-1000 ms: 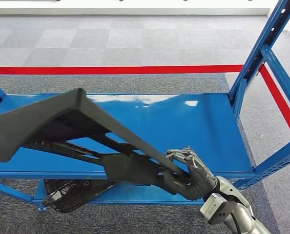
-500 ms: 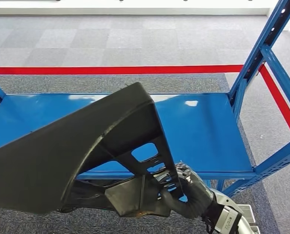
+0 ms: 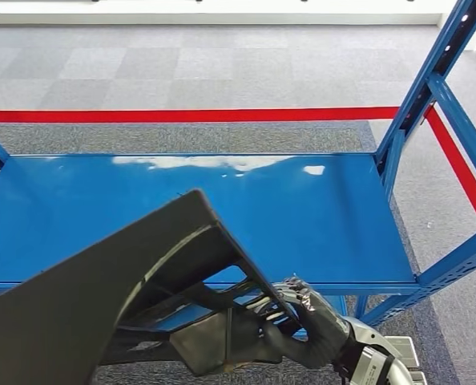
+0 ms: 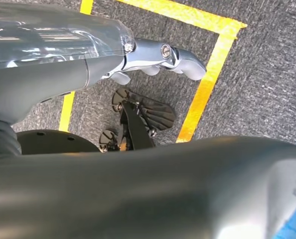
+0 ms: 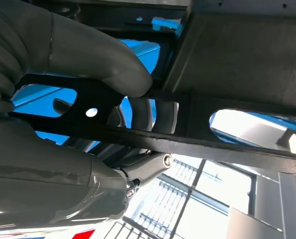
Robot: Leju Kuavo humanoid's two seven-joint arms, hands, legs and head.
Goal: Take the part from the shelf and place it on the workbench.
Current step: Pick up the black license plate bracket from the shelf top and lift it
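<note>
My right hand sits at about five o'clock in my head view, fingers wrapped through the ribbed frame of the black part — the right wrist view shows my thumb pressed over one strut. The part hangs clear of the blue shelf, its broad panel sweeping out toward eight o'clock, well past my grip. My left hand holds nothing, fingers extended above the carpet. The risk, I judge, is leverage: one hand grips a long piece near one end, so it could twist in my grasp — or its far end could clip the shelf's upright as I turn toward the workbench.
</note>
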